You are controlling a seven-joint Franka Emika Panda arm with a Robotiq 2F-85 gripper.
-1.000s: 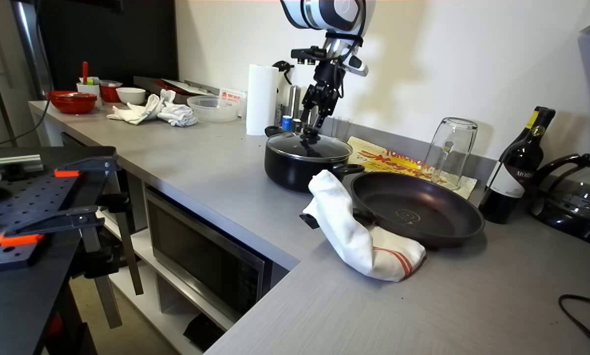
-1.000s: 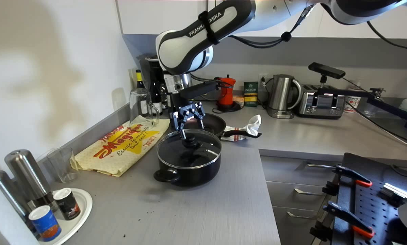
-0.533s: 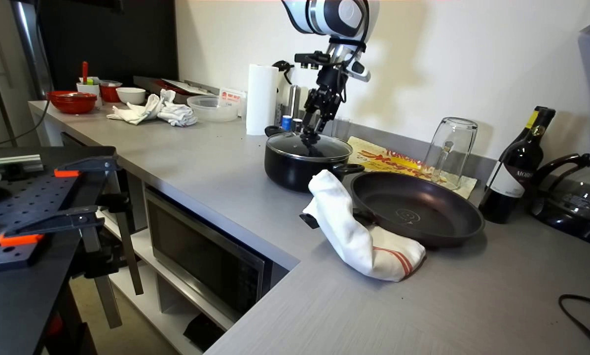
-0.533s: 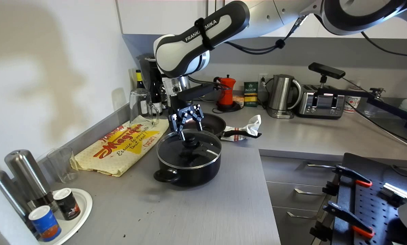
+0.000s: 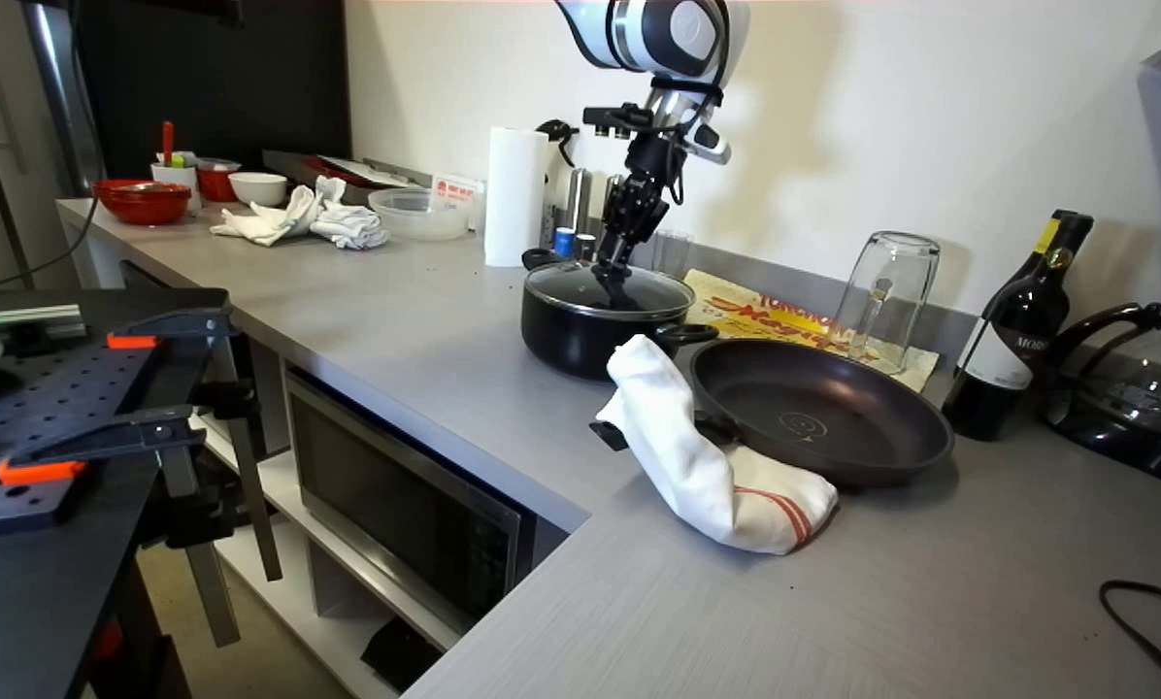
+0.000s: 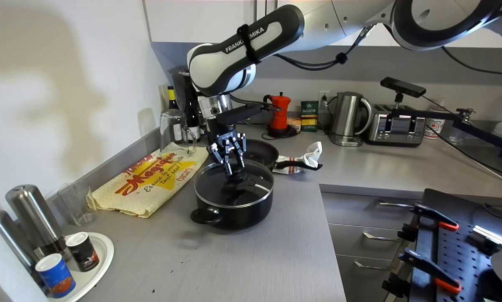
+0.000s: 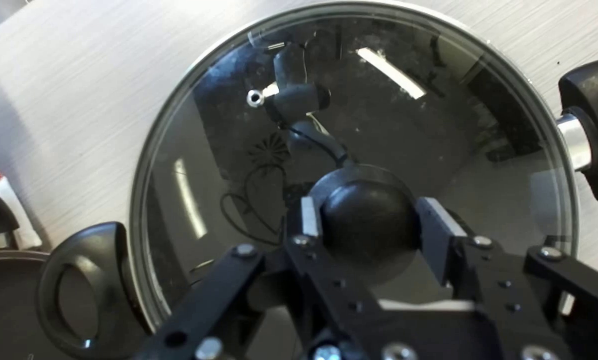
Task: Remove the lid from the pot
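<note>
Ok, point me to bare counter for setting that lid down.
Bare counter, a few specks aside, lies between the pot and the white plate; another patch borders the striped towel. Crowded: around the frying pan, hemmed by pot, towel and printed cloth.

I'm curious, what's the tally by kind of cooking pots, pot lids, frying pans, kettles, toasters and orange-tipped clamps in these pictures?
Cooking pot: 1
Pot lid: 1
Frying pan: 1
Kettle: 1
Toaster: 1
Orange-tipped clamps: 2
Total: 7
</note>
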